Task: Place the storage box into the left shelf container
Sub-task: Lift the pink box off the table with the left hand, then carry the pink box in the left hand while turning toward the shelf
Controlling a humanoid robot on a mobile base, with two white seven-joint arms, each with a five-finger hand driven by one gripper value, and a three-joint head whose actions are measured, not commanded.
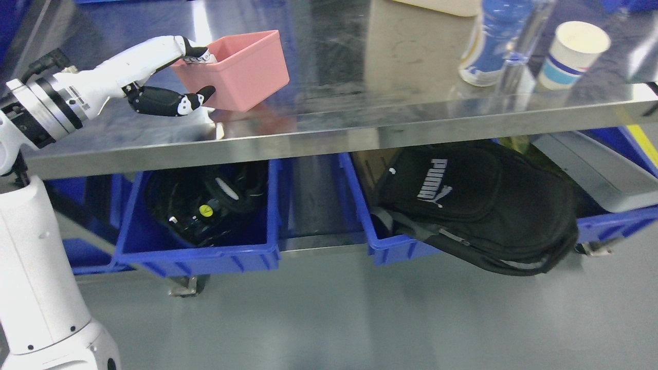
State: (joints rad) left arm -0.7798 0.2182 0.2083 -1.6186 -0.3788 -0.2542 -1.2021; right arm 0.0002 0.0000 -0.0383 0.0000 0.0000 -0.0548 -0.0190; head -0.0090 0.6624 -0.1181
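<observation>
Stainless steel desk (360,77), polished, over a grey floor; lower shelf beneath carries blue bins.

Item: pink storage box (241,69), open-topped, empty as far as can be seen, near the desk's left end. It is tilted, its left side raised, likely because it is being lifted off the surface.

Item: left hand (169,77), white and black, fingers (198,54) hooked over the box's left rim, thumb pressed against the wall below; a pinch grip suited to carrying.

Item: left shelf container (205,254), blue, directly below, already holding dark cables and gear, so room is limited.

Item: right bin (390,249), filled by a black backpack (483,205).

Item: blue-labelled bottle (491,41) and paper cup (573,54), far right corner, clear of the work.

Right hand: not seen.
</observation>
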